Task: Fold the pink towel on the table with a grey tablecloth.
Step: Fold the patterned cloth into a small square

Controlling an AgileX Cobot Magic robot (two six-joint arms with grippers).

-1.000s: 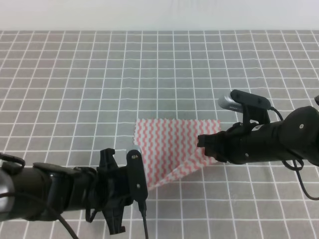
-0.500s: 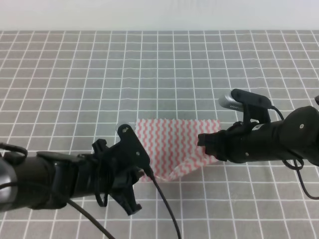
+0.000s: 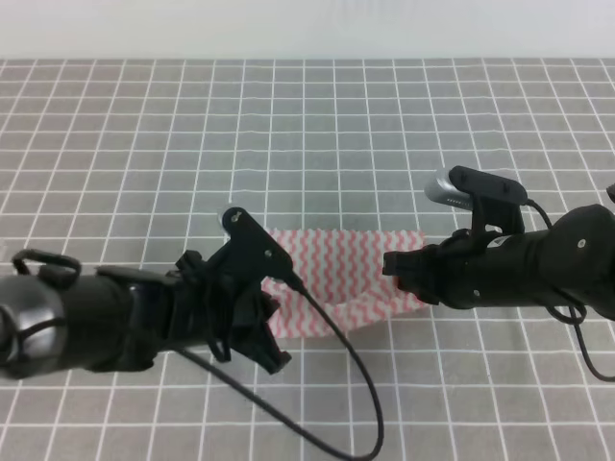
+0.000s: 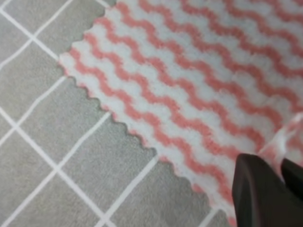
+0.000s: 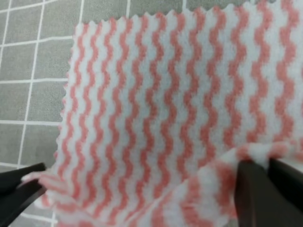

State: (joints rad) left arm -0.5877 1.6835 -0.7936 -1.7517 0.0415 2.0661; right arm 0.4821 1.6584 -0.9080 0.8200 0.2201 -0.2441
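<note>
Grey grid tablecloth on the table fills frame. Pink towel lies lower centre, near edge lifted and partly doubled over. Left gripper pinches towel's lower-left corner, its body hiding that part. Right gripper pinches the right corner. Black cable loops across cloth below.

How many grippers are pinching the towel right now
2. The left gripper holds the pink towel at its near left corner; the right gripper holds its near right corner. Both are lifted off the grey tablecloth.
</note>
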